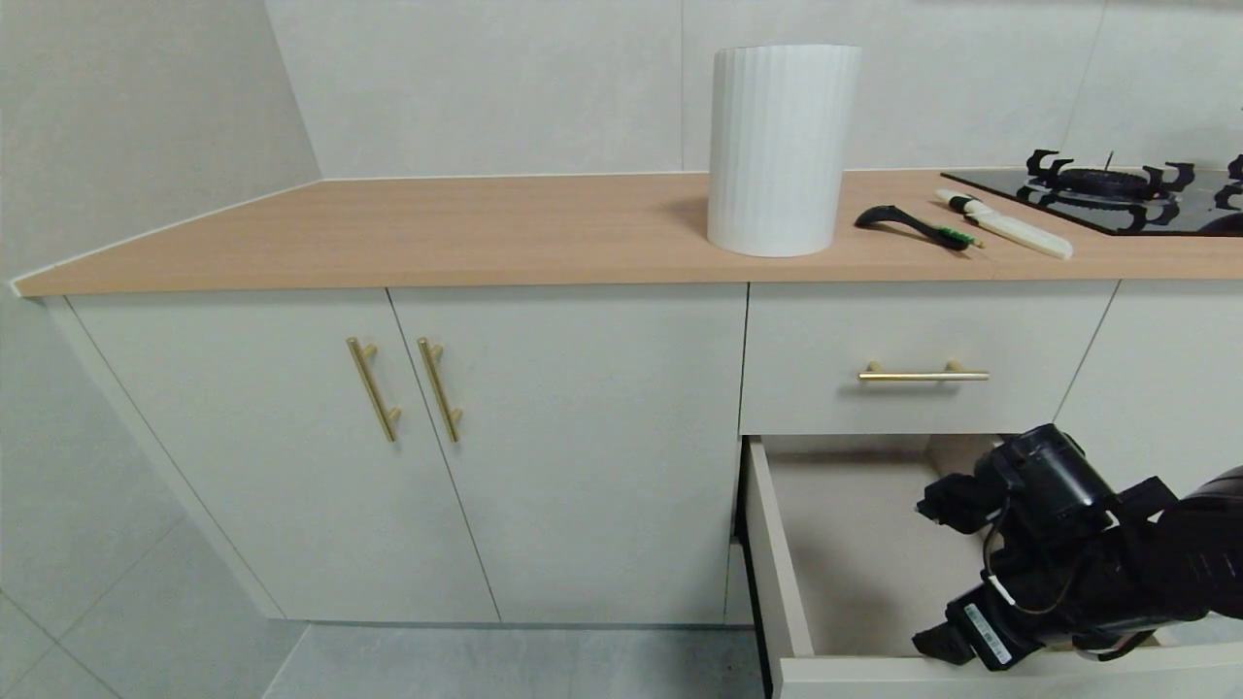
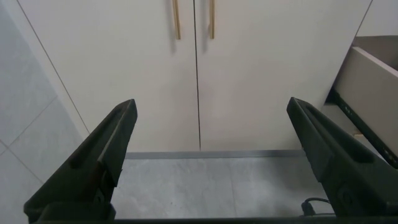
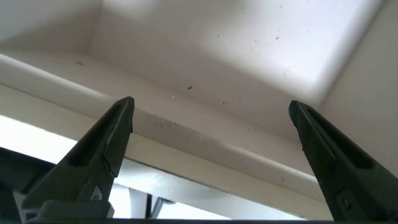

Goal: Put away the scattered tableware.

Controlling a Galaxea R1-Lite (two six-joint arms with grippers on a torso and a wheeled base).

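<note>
From my head, the wooden surface (image 1: 437,233) carries a tall white ribbed container (image 1: 782,150). To its right lie the two loose pieces of tableware. One is a black utensil (image 1: 913,226) with a green end and the other a long white utensil (image 1: 1005,223), and they sit just beside each other. Both are between the container and the black stove (image 1: 1107,194) at the far right. Under the surface are two pale cabinet doors (image 1: 418,456) with gold bar handles. To the right of the doors is a shut upper drawer (image 1: 923,340) with its own gold handle. Below that, the lower drawer (image 1: 777,544) is pulled out, and its pale floor is bare where I can see it. My right hand (image 1: 930,573) hangs over the open drawer near its front, well apart from the tableware up on the surface.

From my left wrist, my left hand (image 2: 211,109) has its fingers (image 2: 118,143) spread wide with nothing between them. It faces the two cabinet doors low down, with the grey floor (image 2: 205,186) beneath. The side of the open drawer shows at one edge.

From my right wrist, my right hand's fingers (image 3: 112,137) are likewise wide apart and hold nothing. The drawer's front rim (image 3: 186,137) runs across between them, with the drawer's pale inside beyond it.
</note>
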